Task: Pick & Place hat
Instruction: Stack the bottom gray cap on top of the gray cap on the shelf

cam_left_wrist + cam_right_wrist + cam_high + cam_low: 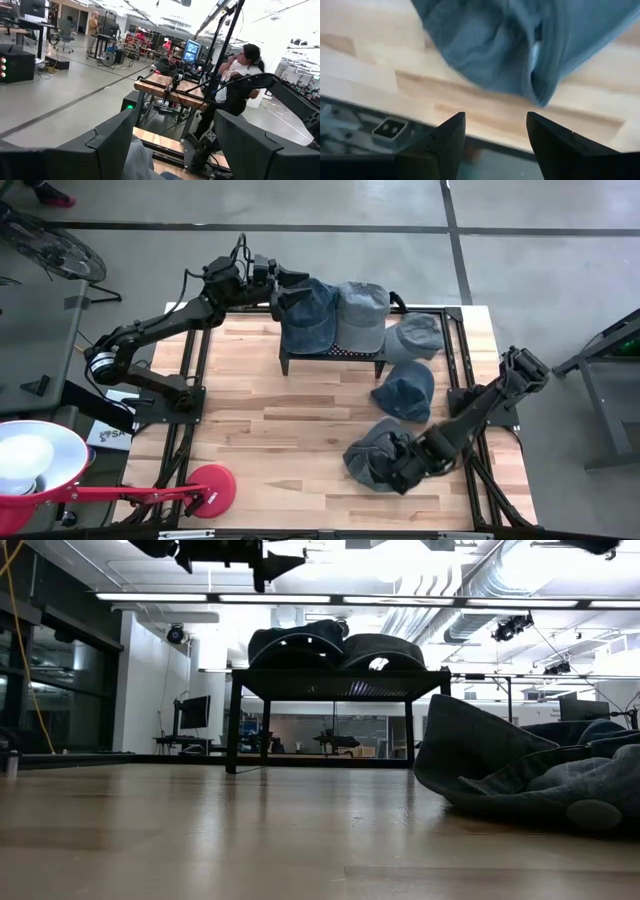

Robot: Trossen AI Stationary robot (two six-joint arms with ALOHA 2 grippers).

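We record a pale wooden plank counter (300,430) carrying a low black metal stand (330,358) at its far edge, with two soft blue-grey fabric caps on top: a darker denim cap (308,317) and a lighter grey cap (362,310) just beside it. Three more caps lie off the stand: a grey cap (416,335) at the stand's right end, a dark blue cap (405,390) on the planks nearer the middle, and a crumpled grey-blue cap (372,455) toward the near right. We judge the task under half done, two caps placed and three left. The left claw (283,288) hangs raised at the far-left end of the stand, next to the denim cap, its fingers spread wide and holding nothing; denim fabric shows low between them in its wrist view. The right claw (400,468) sits low at the crumpled cap, fingers parted and empty; from its wrist the cap (520,45) lies on the planks just ahead of the fingertips, not yet between them. A red round lamp base (208,485) rests at the near left.
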